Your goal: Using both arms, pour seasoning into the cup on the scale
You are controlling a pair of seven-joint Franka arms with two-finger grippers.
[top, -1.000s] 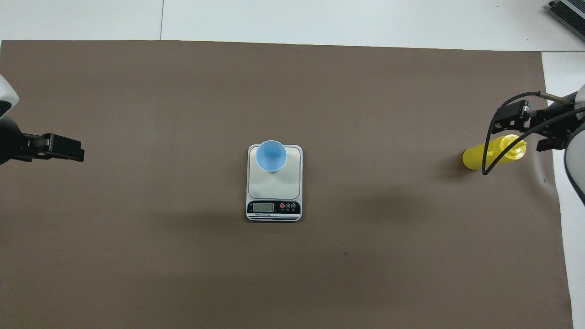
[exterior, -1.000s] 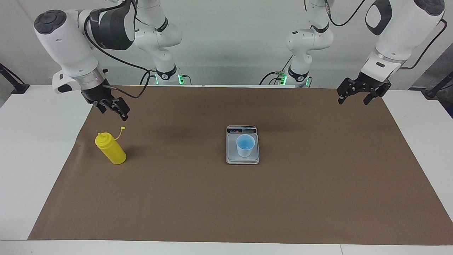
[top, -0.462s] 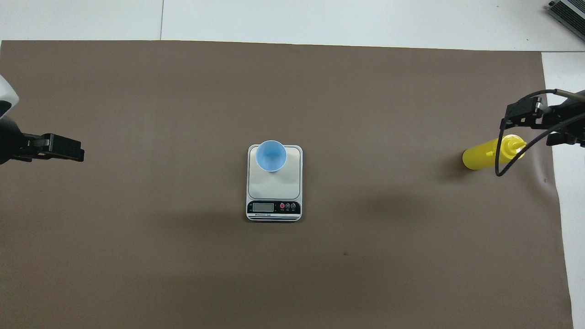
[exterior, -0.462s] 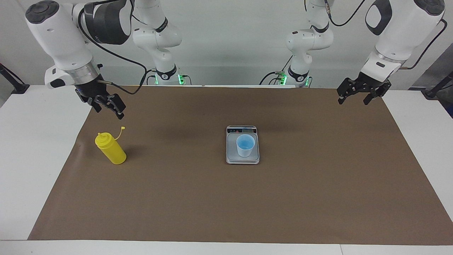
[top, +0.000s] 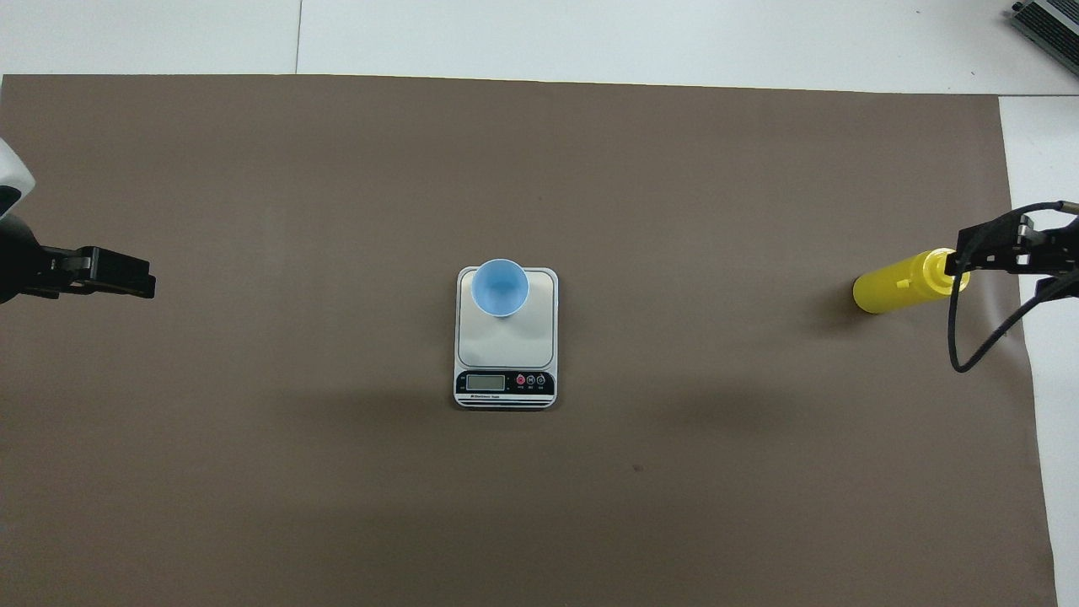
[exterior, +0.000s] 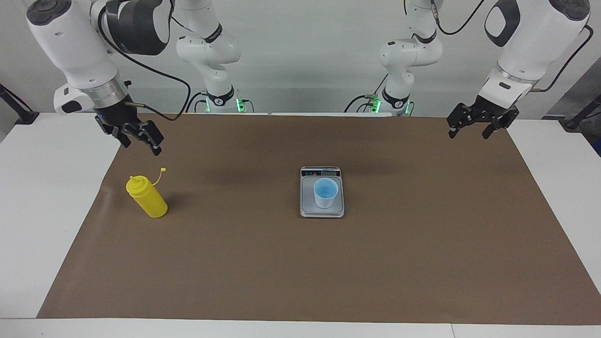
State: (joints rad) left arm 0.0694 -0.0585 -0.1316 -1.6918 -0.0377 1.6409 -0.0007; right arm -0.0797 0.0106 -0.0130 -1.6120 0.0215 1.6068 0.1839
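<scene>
The yellow seasoning bottle [exterior: 146, 198] [top: 895, 288] stands upright on the brown mat toward the right arm's end of the table, its tethered cap hanging open. In the middle of the mat, the pale blue cup [exterior: 325, 192] [top: 500, 287] rests on the scale [exterior: 322, 210] [top: 506, 341], whose display end faces the robots. My right gripper [exterior: 142, 144] [top: 995, 261] hangs open in the air above the mat beside the bottle's top, touching nothing. Over the mat at the left arm's end, my left gripper [exterior: 471, 130] [top: 143, 285] waits open and empty.
The brown mat [exterior: 422, 263] covers most of the white table [exterior: 42, 197]. A black cable [top: 969, 354] loops down from the right wrist beside the bottle. A grey device [top: 1045, 25] sits at the table's farthest corner on the right arm's end.
My right gripper has risen and drawn back from the bottle toward the right arm's end of the table. The bottle, cup, scale and left arm have not moved.
</scene>
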